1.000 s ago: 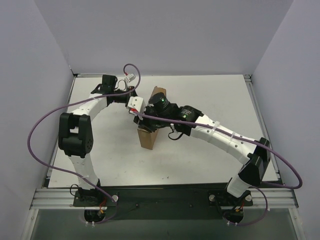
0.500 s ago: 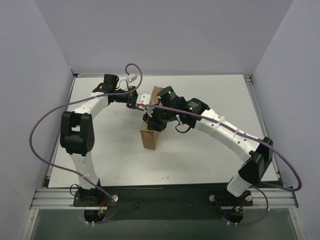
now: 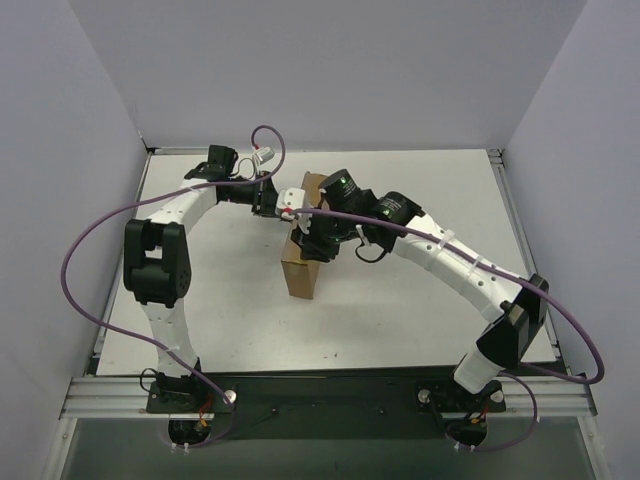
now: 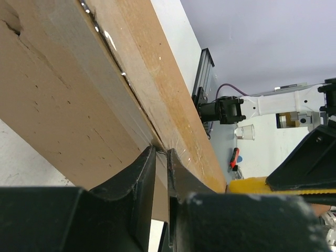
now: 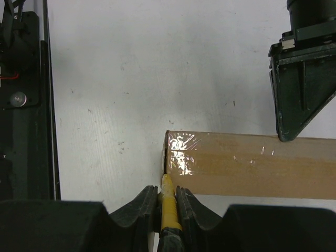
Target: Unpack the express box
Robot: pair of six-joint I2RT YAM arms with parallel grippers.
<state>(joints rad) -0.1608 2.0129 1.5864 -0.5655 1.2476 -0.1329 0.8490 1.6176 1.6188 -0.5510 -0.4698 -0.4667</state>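
Note:
The express box [image 3: 300, 272], plain brown cardboard, stands on a narrow side in the middle of the table. Its taped seam [image 5: 181, 155] shines in the right wrist view. My left gripper [image 4: 161, 151] is at the box's upper far end, its jaws shut on a thin cardboard edge of the box [image 4: 79, 105]. My right gripper [image 5: 167, 191] is shut on a small yellow-handled tool [image 5: 168, 207]. The tool's tip touches the end corner of the box [image 5: 252, 165], by the seam. From above, both grippers [image 3: 288, 212] [image 3: 312, 245] crowd over the box's top.
White tabletop [image 3: 430, 200] lies all round the box, with grey walls on three sides. A black rail [image 5: 23, 105] runs along the table's edge. The left gripper's dark fingers [image 5: 299, 84] reach the box's top edge in the right wrist view.
The left wrist has stayed at the box's far top end. The right wrist has shifted to the right. The box still stands on its side.

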